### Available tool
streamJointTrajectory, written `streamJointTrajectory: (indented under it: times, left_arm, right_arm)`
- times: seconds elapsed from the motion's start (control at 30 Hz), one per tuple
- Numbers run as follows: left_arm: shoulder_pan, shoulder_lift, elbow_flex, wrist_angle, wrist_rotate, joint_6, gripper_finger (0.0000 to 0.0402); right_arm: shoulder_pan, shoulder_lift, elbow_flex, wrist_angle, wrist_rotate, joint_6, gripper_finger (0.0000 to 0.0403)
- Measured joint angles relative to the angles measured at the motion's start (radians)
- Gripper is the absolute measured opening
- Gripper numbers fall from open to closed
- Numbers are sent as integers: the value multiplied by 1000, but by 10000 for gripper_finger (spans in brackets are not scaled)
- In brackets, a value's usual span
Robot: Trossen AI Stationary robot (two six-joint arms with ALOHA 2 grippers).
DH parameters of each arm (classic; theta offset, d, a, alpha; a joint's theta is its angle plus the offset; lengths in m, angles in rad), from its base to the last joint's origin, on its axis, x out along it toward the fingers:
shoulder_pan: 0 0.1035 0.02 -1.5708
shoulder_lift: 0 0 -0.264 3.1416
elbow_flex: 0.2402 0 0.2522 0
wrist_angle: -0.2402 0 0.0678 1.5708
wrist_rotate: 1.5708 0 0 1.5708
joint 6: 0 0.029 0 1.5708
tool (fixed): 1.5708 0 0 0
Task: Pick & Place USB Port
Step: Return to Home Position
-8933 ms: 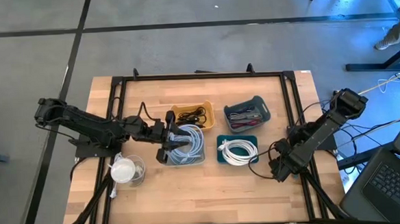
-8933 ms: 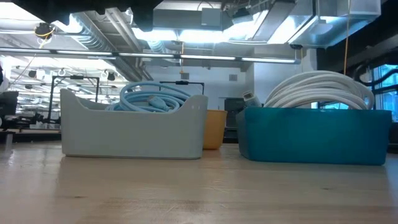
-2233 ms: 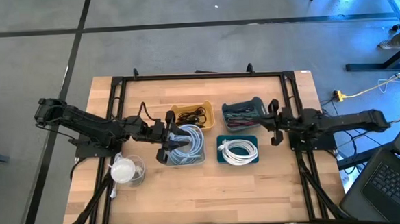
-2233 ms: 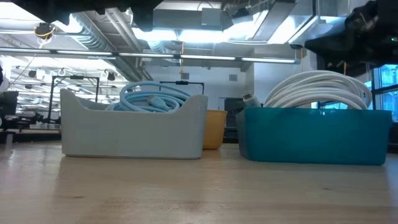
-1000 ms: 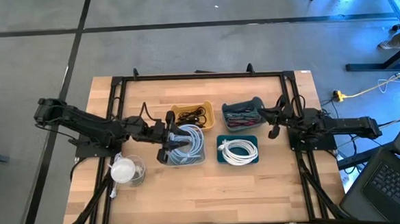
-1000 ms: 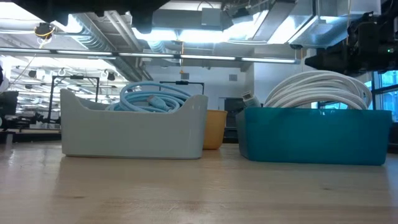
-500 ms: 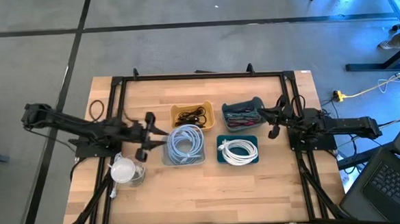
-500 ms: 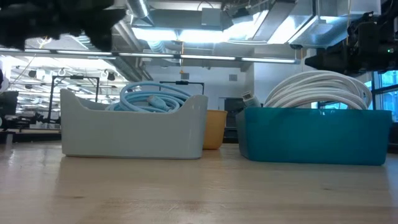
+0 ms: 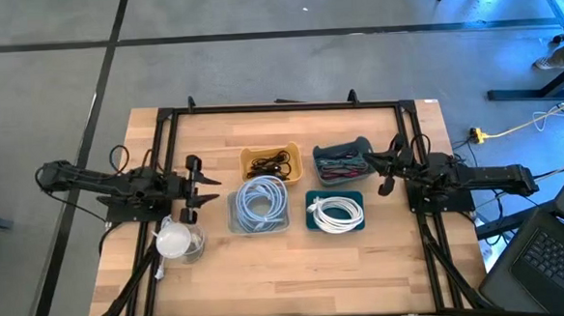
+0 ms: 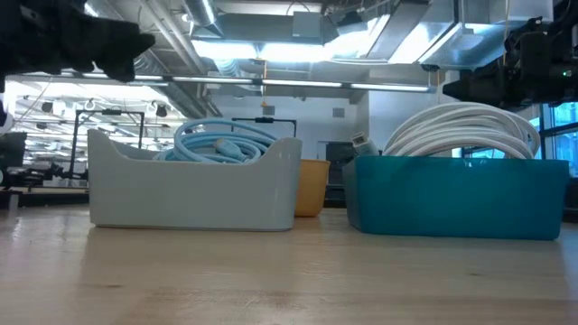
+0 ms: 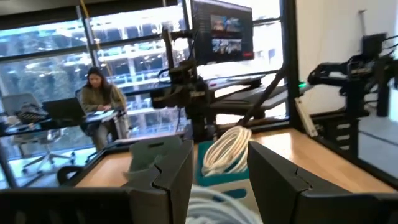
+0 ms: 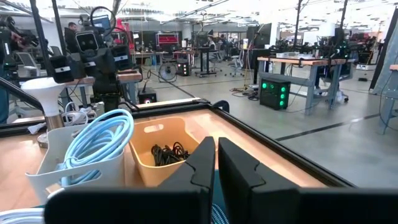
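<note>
1. Wooden table (image 9: 298,273), read from above as a dial with 6 o'clock at the near edge. Nearest, at 8 o'clock, a clear cup (image 9: 175,241) stands by the left arm's base.
2. Two bins sit side by side at the centre, a little apart. The pale bin (image 10: 181,185), on the 9 o'clock side, holds the coiled light blue cable (image 10: 221,143), which sticks out over its rim. The teal bin (image 10: 452,194), on the 3 o'clock side, carries a white cable (image 10: 461,126) heaped above its rim.
3. The left gripper (image 9: 195,189) hung over the pale bin a second ago. It has now drawn back toward 9 o'clock, off the bin's edge. Its fingers are partly open with nothing between them.
4. The right gripper (image 9: 383,172) hovers at about 2 o'clock, just beside the dark bin (image 9: 362,142), where it was a second ago. Its fingers are almost together and hold nothing.
5. Farther back, around 12 o'clock, the yellow bin (image 10: 312,190) holds a black cable (image 9: 271,162). The dark bin next to it holds mixed cables.
6. Beyond the table, the left wrist view shows a person (image 11: 96,93) seated at a desk.
7. Judgement: the blue cable is released and delivered, so the sorting looks finished. The left arm's retreat reads as the start of homing. What remains is folding both arms away without clipping a bin.
</note>
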Motion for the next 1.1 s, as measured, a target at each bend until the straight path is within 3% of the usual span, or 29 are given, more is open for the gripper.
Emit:
streamJointTrajectory:
  times: [0.23, 0.43, 1.1]
  left_arm:
    - [67, -170, 0, -194, 8, -49, 141]
    - [124, -263, 1, -406, 96, -135, 141]
    - [144, -263, 1, -404, 97, -165, 141]
  right_arm:
    - [0, 0, 0, 0, 0, 0, 23]
    - [0, 0, 0, 0, 0, 0, 23]
    - [0, 0, 0, 0, 0, 0, 23]
